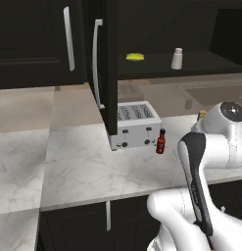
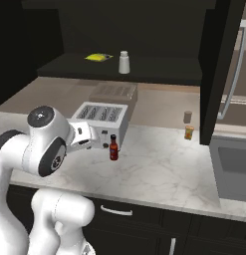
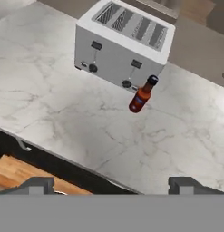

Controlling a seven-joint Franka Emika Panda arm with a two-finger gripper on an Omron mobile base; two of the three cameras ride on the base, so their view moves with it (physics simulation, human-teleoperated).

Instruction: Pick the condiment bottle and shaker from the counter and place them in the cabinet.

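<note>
The shaker (image 1: 177, 58) stands on the cabinet (image 1: 210, 61) shelf (done); the condiment bottle (image 3: 143, 94) waits on the bench (image 3: 63, 108), hand (image 3: 111, 185) fingers apart, empty.

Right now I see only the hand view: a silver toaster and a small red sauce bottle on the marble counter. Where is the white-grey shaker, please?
Observer: The small white-grey cylindrical shaker stands upright on the dark inner shelf of the black upper cabinet.
Operator: Is that cabinet open?
Observer: Yes, its tall black door stands swung open.
Operator: Is anything else on that shelf?
Observer: A flat yellow object lies to the left of the shaker, apart from it.
</note>
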